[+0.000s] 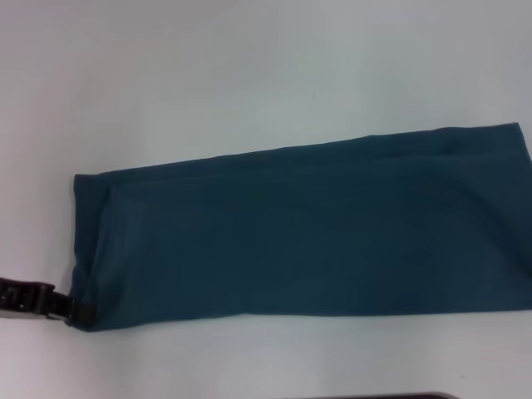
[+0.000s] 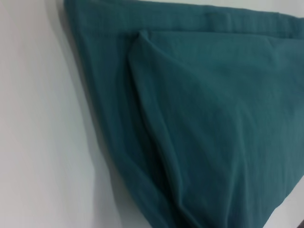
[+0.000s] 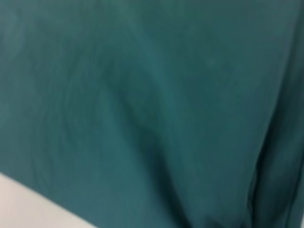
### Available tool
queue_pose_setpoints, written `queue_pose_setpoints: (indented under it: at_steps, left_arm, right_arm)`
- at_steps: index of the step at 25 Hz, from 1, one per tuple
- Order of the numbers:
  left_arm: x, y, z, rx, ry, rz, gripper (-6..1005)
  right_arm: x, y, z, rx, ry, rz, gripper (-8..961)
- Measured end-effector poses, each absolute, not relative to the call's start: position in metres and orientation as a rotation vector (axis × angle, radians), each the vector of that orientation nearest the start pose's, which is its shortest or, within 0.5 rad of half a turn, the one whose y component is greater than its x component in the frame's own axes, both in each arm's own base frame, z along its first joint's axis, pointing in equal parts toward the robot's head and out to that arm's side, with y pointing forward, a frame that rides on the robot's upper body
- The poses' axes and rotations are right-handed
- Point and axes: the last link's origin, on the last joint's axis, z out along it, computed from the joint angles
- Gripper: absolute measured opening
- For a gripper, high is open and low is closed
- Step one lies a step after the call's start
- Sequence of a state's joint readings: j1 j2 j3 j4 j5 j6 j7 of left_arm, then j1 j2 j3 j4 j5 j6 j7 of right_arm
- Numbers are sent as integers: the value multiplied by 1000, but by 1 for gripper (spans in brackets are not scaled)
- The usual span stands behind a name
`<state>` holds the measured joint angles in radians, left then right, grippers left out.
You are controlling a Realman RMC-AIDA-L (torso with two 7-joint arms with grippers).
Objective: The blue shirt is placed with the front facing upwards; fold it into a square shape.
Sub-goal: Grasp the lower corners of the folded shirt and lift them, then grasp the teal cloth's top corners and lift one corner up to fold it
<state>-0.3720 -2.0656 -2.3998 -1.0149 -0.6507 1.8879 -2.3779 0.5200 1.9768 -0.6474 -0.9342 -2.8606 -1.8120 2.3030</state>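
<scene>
The blue shirt point(image 1: 307, 233) lies on the white table as a long folded strip that runs from the left to the right edge of the head view. No letters or neck tag show. My left gripper point(image 1: 68, 310) is at the strip's near left corner, shut on the cloth there. In the left wrist view the shirt point(image 2: 204, 118) rises in folds that draw together toward the camera. The right wrist view is filled with the shirt's cloth point(image 3: 142, 104) seen from close up. My right gripper is not in any view.
The white table point(image 1: 249, 75) stretches bare behind the shirt and along its near side. A thin dark edge point(image 1: 374, 396) shows at the bottom of the head view.
</scene>
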Motion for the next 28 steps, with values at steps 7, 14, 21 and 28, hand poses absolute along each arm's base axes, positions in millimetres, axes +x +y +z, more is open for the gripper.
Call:
queue_pose_setpoints:
  at_steps: [7,14,21,28]
  left_arm:
    - [-319,240,32,-2439,-2020,63,16]
    - [-319,242,37,-2448,-1991,22,22]
    - [-327,238,44,-2391,-2017,-20,104]
    - [-334,242,92,-2239,-1925,-295,357]
  right_arm:
    - [343,285,79,-2323,1805,-481,39]
    - [340,284,78,-2341,1811,-464,43]
    - [339,283,82,-2361,1820,-383,46]
    - [343,290,121,-2280,1792,-228,320]
